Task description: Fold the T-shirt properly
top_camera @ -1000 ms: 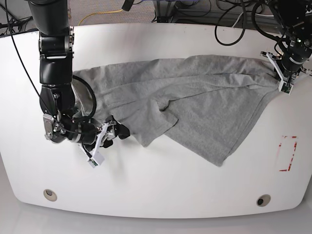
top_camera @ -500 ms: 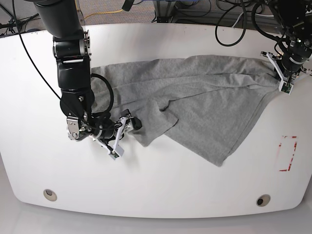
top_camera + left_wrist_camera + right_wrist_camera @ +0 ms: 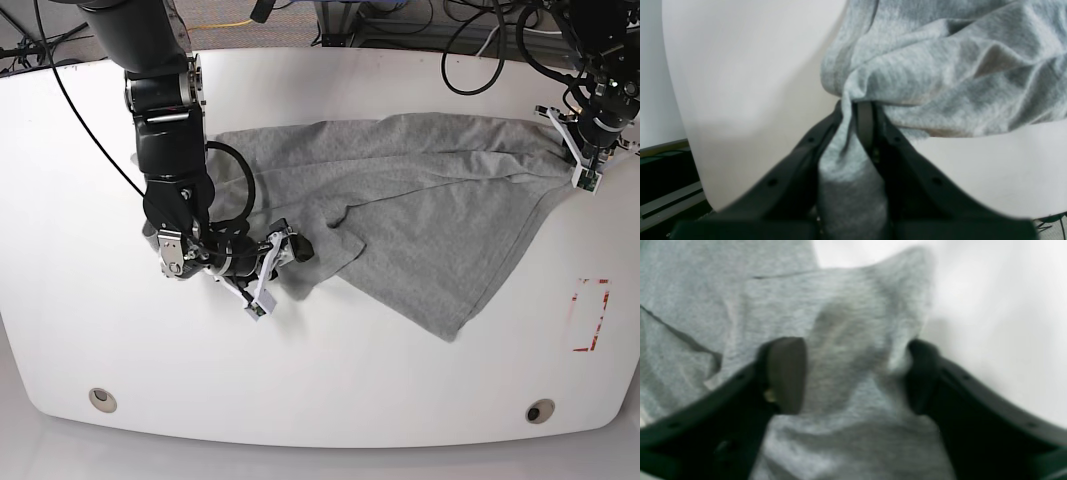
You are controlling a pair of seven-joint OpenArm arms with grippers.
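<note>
The heather-grey T-shirt lies rumpled across the white table, plain side up, with a loose flap hanging toward the front. At the far right my left gripper is shut on the shirt's corner. In the left wrist view a pinch of cloth runs between the closed left gripper. My right gripper sits low at the shirt's front left edge. In the right wrist view its fingers stand apart around a raised fold of the T-shirt, the right gripper open.
A red-outlined rectangle is marked on the table at the right. Two round holes sit near the front edge. Cables and equipment lie behind the table's back edge.
My right arm has moved down and toward the middle of the table, pushing the shirt's left edge inward and reaching the front fold; its jaws have narrowed a little. The left arm has not moved.
</note>
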